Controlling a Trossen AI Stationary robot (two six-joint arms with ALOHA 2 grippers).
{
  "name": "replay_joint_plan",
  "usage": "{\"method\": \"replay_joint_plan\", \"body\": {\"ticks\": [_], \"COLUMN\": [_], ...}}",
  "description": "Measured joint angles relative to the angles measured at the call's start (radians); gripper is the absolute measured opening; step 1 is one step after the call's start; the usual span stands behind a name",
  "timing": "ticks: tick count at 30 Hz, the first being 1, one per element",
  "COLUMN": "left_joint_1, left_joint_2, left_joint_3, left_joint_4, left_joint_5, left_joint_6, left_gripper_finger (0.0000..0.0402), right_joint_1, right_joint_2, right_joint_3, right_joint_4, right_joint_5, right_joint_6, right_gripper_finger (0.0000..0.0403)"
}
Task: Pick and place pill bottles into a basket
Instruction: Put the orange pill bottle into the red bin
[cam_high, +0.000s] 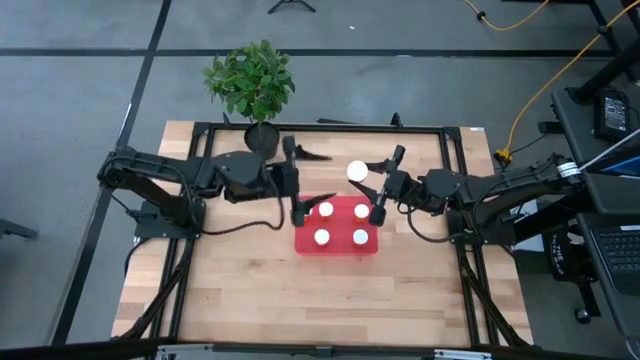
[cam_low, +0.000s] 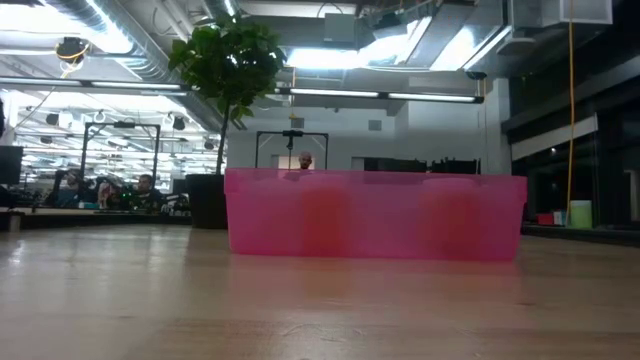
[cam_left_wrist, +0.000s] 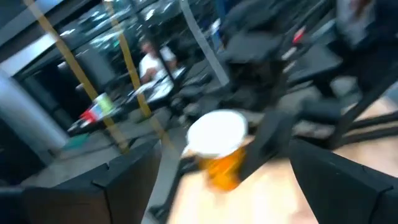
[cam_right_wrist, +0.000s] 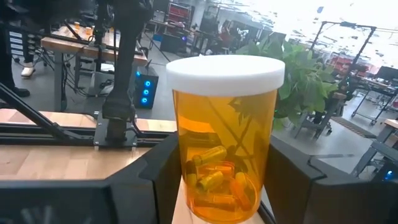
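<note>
The red basket (cam_high: 336, 228) stands at the table's middle, with several white-capped pill bottles (cam_high: 322, 237) upright in it. In the low view the basket (cam_low: 375, 215) shows as a pink wall. My right gripper (cam_high: 372, 180) is shut on one more orange pill bottle (cam_right_wrist: 224, 143), held in the air just beyond the basket's far edge, its white cap (cam_high: 357, 171) up. My left gripper (cam_high: 298, 182) hovers open over the basket's left end, facing that bottle (cam_left_wrist: 219, 149), with nothing between its fingers (cam_left_wrist: 124, 186). My right gripper pinches the bottle's lower body (cam_right_wrist: 183, 186) between its two fingers (cam_right_wrist: 155, 186), one on each side. The fingers come level from the table's right side. The bottle stands upright, cap on top, lifted clear of table and basket.
A potted plant (cam_high: 252, 85) in a black pot (cam_high: 262, 137) stands at the table's far edge, left of the middle. A black frame rail (cam_high: 320, 127) runs around the table. Bare wood (cam_high: 320, 300) lies on the basket's near side.
</note>
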Motion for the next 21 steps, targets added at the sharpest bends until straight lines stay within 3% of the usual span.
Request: {"method": "replay_joint_plan", "body": {"ticks": [5, 10, 21], "left_joint_1": [-0.035, -0.036, -0.02], "left_joint_2": [0.009, 0.004, 0.032], "left_joint_3": [-0.026, -0.13, -0.134], "left_joint_4": [0.079, 0.219, 0.295], "left_joint_5": [0.073, 0.046, 0.063], "left_joint_6": [0.035, 0.05, 0.185], "left_gripper_finger": [0.0337, 0.0336, 0.0336], "right_joint_1": [0.0, 0.0, 0.001], "right_joint_2": [0.001, 0.001, 0.001], "right_joint_3": [0.0, 0.0, 0.0], "right_joint_4": [0.025, 0.039, 0.068], "right_joint_5": [0.0, 0.0, -0.07], "right_joint_6": [-0.024, -0.026, -0.026], "right_gripper_finger": [0.0187, 0.0187, 0.0187]}}
